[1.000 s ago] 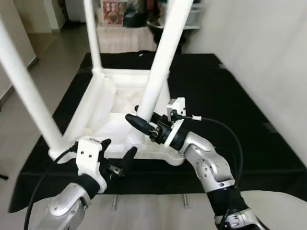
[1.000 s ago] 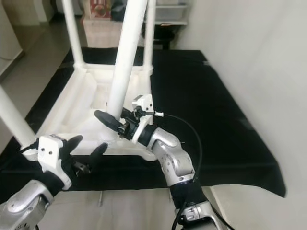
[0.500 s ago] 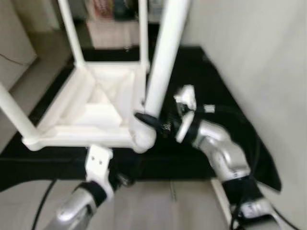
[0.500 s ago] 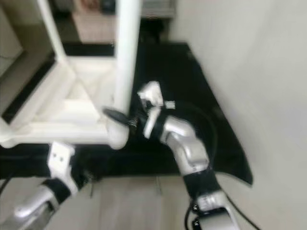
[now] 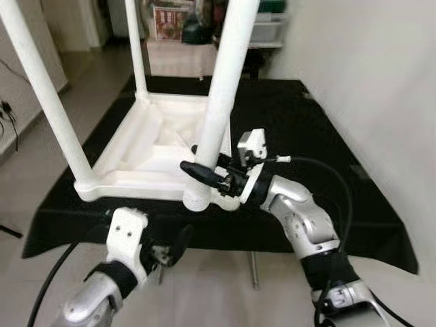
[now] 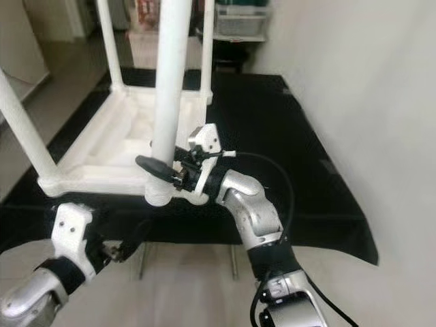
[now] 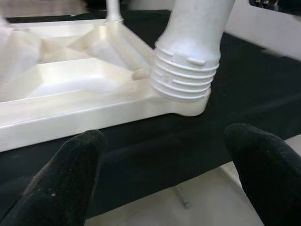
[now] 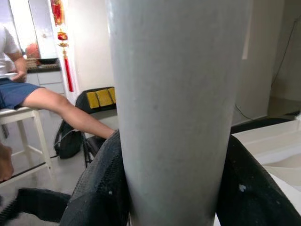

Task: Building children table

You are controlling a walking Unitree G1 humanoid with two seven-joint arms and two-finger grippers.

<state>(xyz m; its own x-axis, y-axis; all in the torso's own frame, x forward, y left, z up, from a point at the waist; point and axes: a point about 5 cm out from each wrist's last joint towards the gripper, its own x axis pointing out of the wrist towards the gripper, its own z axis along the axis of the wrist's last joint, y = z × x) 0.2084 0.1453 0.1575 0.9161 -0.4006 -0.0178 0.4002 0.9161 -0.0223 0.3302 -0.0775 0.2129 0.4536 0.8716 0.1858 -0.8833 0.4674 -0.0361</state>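
Left eye view: a black cloth (image 5: 327,122) covers a table before me, and on it lies the white children's table (image 5: 150,146), upside down, its legs pointing up. The nearest leg (image 5: 221,88) is held tilted out of its corner socket, its ribbed lower end free. My right gripper (image 5: 197,162) is clamped on that leg just above the ribbed end, one black finger on each side of it. My left gripper (image 5: 167,248) hangs in front of the table's near edge, touching nothing, its fingers (image 7: 70,169) spread wide apart. In my right wrist view, a person sits on a stool (image 8: 21,120) in the background.
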